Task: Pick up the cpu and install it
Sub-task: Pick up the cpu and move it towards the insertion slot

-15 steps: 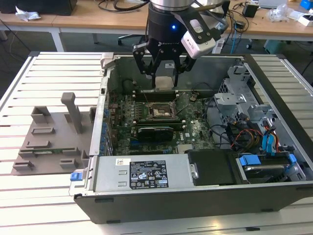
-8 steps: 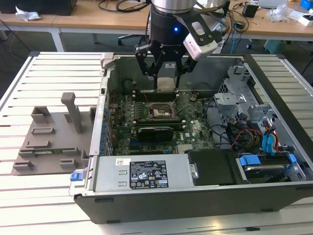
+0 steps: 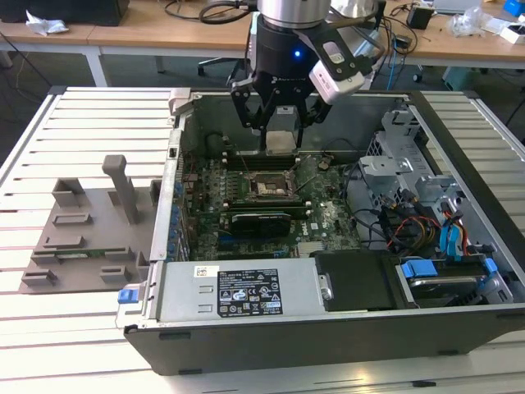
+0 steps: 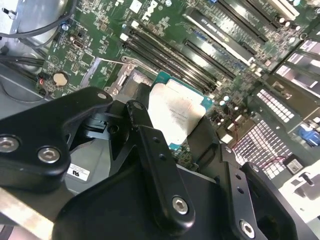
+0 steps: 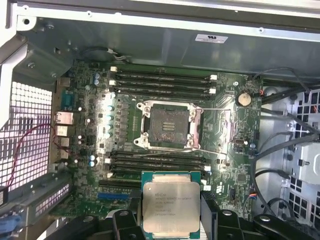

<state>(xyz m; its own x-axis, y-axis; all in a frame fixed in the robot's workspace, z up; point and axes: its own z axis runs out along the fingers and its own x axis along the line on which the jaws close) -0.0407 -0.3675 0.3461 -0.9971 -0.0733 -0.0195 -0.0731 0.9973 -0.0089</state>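
The cpu (image 3: 281, 144), a flat square chip with a silver-grey top and a green edge, hangs inside the open computer case. My gripper (image 3: 281, 136) is shut on it. In both wrist views the cpu (image 5: 171, 204) (image 4: 176, 113) sits level between the black fingers (image 5: 124, 221). It hovers above the motherboard, clear of it, over the memory slots beside the open socket (image 5: 167, 125). The socket (image 3: 273, 187) shows a bare dark contact field inside its metal frame, and its thin retaining lever (image 5: 216, 109) is swung out.
The case walls (image 3: 176, 176) surround the motherboard. A drive cage with blue tabs and loose cables (image 3: 426, 238) fills the exterior view's right. The power supply (image 3: 238, 289) lies along the near edge. A grey fixture tray (image 3: 86, 234) rests on the slatted table at the exterior view's left.
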